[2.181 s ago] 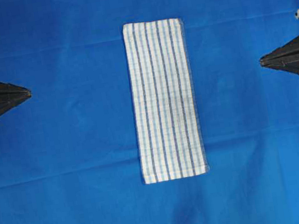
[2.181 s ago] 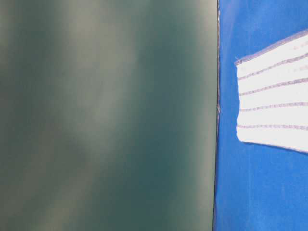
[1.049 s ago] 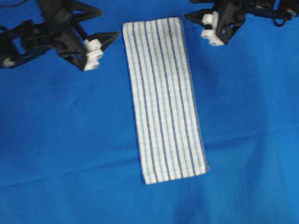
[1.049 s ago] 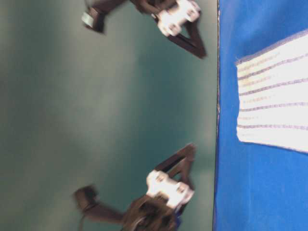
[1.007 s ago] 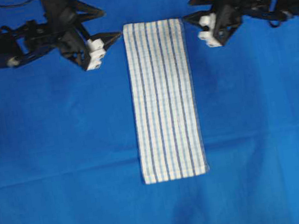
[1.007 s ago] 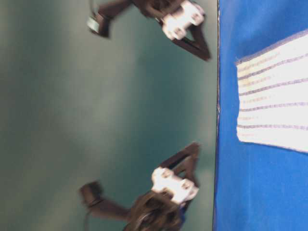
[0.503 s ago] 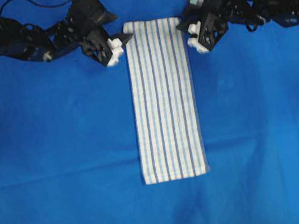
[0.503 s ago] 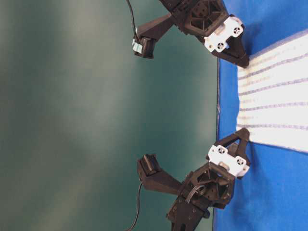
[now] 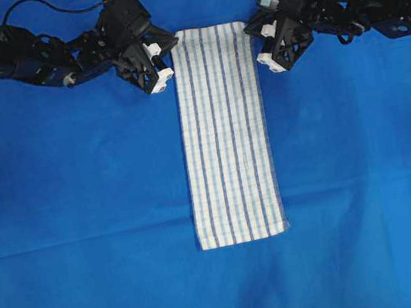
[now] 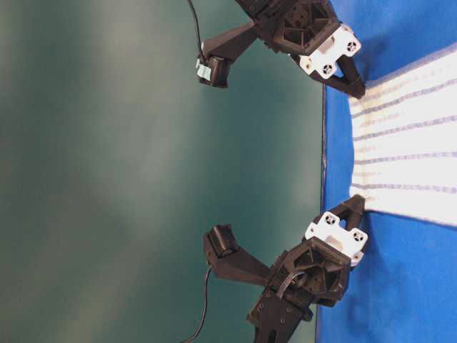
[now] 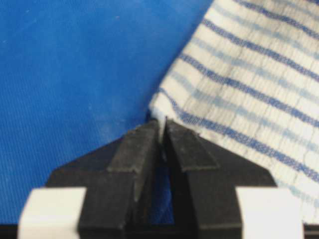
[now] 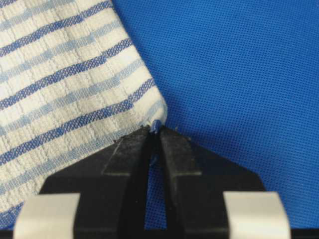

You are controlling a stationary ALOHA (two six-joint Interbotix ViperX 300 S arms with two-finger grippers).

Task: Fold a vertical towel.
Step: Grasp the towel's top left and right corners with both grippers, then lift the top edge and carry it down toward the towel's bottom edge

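Your towel [image 9: 225,131] lies flat and lengthwise down the middle of the blue cloth [image 9: 83,220] that covers the table, its long stripes running from the far edge toward the near edge in the overhead view. The near end lies flat, apart from both arms.

Your left claw [image 9: 172,43] sits at the towel's far left corner. In the left wrist view the two black fingers [image 11: 137,149] are pinched almost together, and a thin edge of the towel's corner stands up in the slit between their tips, so the claw is closed on that corner.

Your right claw [image 9: 250,31] sits at the far right corner. In the right wrist view its fingers [image 12: 130,154] are likewise drawn narrow, and the tip of the towel's corner is caught between them.

From table level, both claws meet the towel's end at its two corners, and the edge between them bows slightly. Both arms reach in from the outer sides and angle down toward the cloth.
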